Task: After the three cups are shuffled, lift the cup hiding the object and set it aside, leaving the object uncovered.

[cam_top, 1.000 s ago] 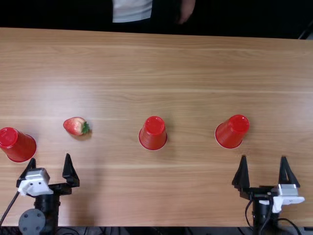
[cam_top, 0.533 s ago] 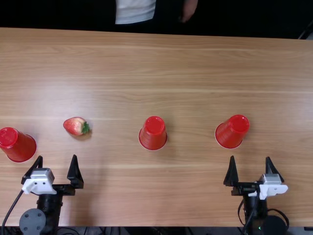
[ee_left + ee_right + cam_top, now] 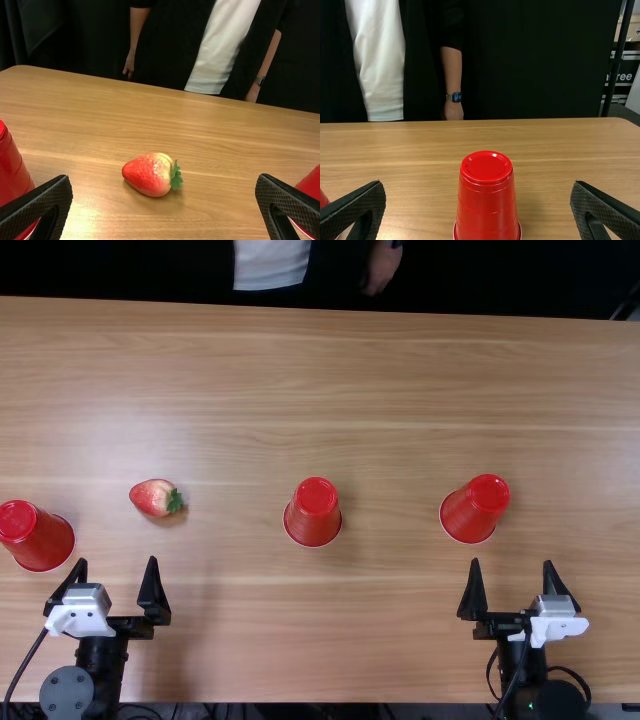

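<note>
A strawberry [image 3: 155, 497] lies uncovered on the table, left of middle; it also lies ahead of my fingers as the strawberry [image 3: 151, 174]. Three upside-down red cups stand in a row: the left cup [image 3: 34, 535] near the table's left edge, the middle cup [image 3: 313, 511], and the right cup [image 3: 475, 508], which stands straight ahead as the right cup [image 3: 486, 197]. My left gripper [image 3: 113, 582] is open near the front edge, between the left cup and the strawberry. My right gripper [image 3: 510, 587] is open, just in front of the right cup.
The wooden table [image 3: 320, 380] stretches bare behind the cups to its far edge. A person stands beyond that edge, hands off the table.
Compared with a second ago, the left gripper has shifted slightly right; the right one shifted a little left. Cups and strawberry have not moved.
</note>
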